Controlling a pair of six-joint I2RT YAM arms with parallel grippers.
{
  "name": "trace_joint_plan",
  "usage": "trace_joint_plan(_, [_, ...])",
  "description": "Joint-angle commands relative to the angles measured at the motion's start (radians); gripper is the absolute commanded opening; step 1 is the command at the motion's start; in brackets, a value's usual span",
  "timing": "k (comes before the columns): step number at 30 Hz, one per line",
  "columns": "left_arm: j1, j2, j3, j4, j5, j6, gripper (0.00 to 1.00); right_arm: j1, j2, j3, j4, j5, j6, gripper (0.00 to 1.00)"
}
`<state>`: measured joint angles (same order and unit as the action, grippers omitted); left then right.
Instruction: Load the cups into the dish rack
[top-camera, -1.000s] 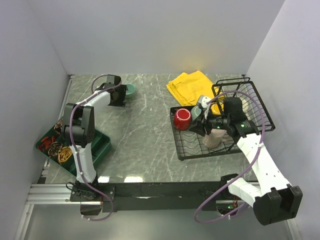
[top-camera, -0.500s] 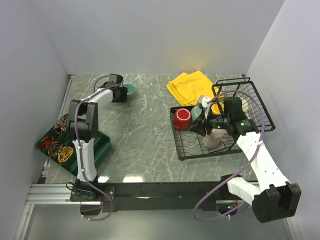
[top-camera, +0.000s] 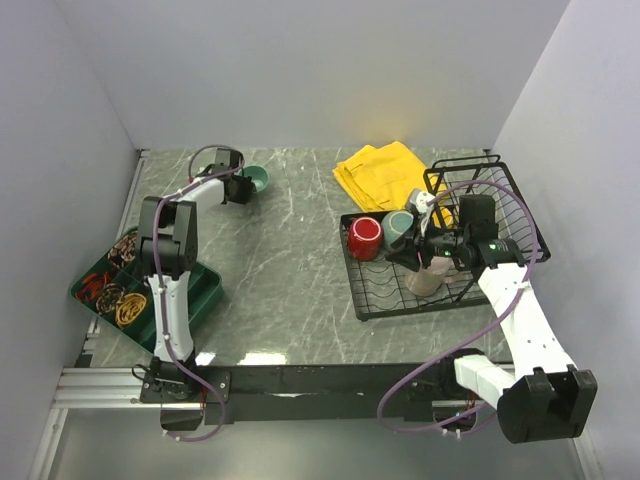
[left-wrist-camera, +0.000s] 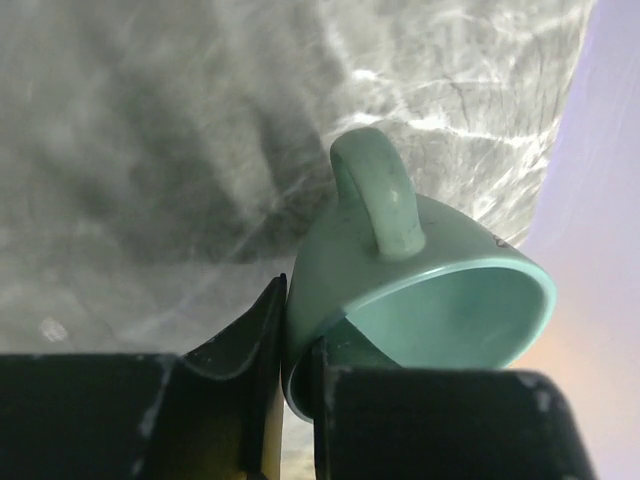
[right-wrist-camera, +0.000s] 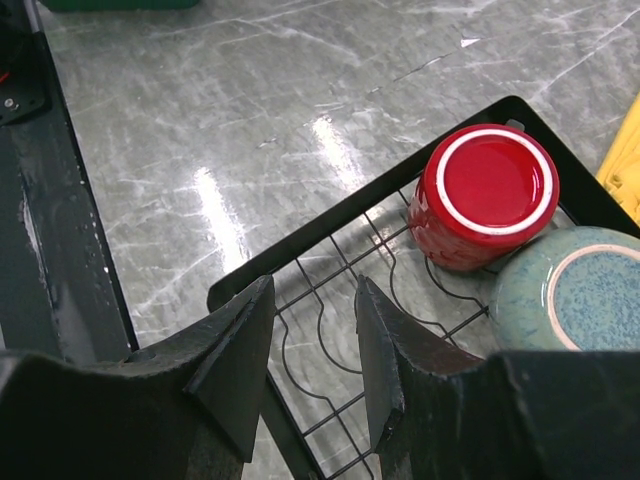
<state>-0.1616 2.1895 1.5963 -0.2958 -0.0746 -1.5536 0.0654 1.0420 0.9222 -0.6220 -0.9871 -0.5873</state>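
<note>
Teal cup (left-wrist-camera: 430, 290) stands upright at the far left of the table (top-camera: 300, 250), its wall pinched between the left gripper's (left-wrist-camera: 300, 350) fingers. Right gripper (right-wrist-camera: 310, 340) hovers over the dish rack (right-wrist-camera: 300, 235), fingers spread and empty, near the upturned red mug (right-wrist-camera: 487, 195) and grey-teal mug (right-wrist-camera: 575, 290).

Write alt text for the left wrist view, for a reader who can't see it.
The left claw pinches the rim of a small, shallow teal ceramic cup, one finger inside and one outside. Its looped handle shows uppermost, with grey marbled tabletop behind.
</note>
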Motion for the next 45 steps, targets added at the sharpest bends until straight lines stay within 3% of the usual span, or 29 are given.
trace_joint_plan(1, [0.014, -0.126, -0.001, 0.148, 0.062, 0.321, 0.01, -0.018, -0.025, -0.002, -0.021, -0.033, -0.04, 0.46])
trace_joint_plan(3, [0.014, -0.219, -0.062, 0.214, 0.128, 0.509, 0.01, -0.027, -0.03, 0.0, -0.031, -0.03, -0.057, 0.47])
trace_joint_plan(6, [0.014, -0.37, -0.205, 0.349, 0.359, 0.779, 0.01, -0.026, -0.039, 0.041, -0.08, -0.034, -0.065, 0.57])
trace_joint_plan(7, [0.013, -0.413, -0.246, 0.365, 0.418, 0.834, 0.01, -0.026, -0.031, 0.1, -0.115, -0.039, -0.08, 0.66])
trace_joint_plan(8, [0.01, -0.504, -0.347, 0.42, 0.529, 0.89, 0.01, -0.024, -0.025, 0.137, -0.189, -0.042, -0.097, 0.7])
trace_joint_plan(12, [-0.044, -0.744, -0.571, 0.497, 0.748, 1.178, 0.01, -0.01, 0.026, 0.363, -0.375, -0.076, -0.118, 0.89])
trace_joint_plan(13, [-0.065, -0.789, -0.603, 0.504, 0.78, 1.216, 0.01, 0.002, 0.051, 0.445, -0.405, -0.09, -0.12, 1.0])
trace_joint_plan(16, [-0.159, -0.922, -0.676, 0.517, 0.912, 1.309, 0.01, 0.074, 0.088, 0.553, -0.453, -0.122, -0.051, 1.0])
trace_joint_plan(20, [-0.314, -1.042, -0.702, 0.55, 0.981, 1.333, 0.01, 0.187, 0.076, 0.566, -0.235, -0.131, 0.25, 1.0])
trace_joint_plan(22, [-0.351, -1.076, -0.719, 0.645, 1.009, 1.294, 0.01, 0.226, 0.064, 0.54, -0.139, -0.198, 0.346, 1.0])
trace_joint_plan(26, [-0.421, -1.125, -0.746, 0.779, 1.056, 1.213, 0.01, 0.235, 0.095, 0.534, 0.055, -0.329, 0.585, 1.0])
trace_joint_plan(30, [-0.478, -1.122, -0.763, 0.909, 1.05, 1.109, 0.01, 0.244, 0.09, 0.474, 0.277, -0.358, 0.815, 1.0])
trace_joint_plan(40, [-0.572, -1.045, -0.773, 1.158, 0.891, 0.949, 0.01, 0.309, 0.145, 0.535, 0.286, -0.318, 0.825, 1.0])
trace_joint_plan(45, [-0.593, -1.018, -0.774, 1.225, 0.794, 0.923, 0.01, 0.326, 0.147, 0.524, 0.341, -0.312, 0.889, 0.91])
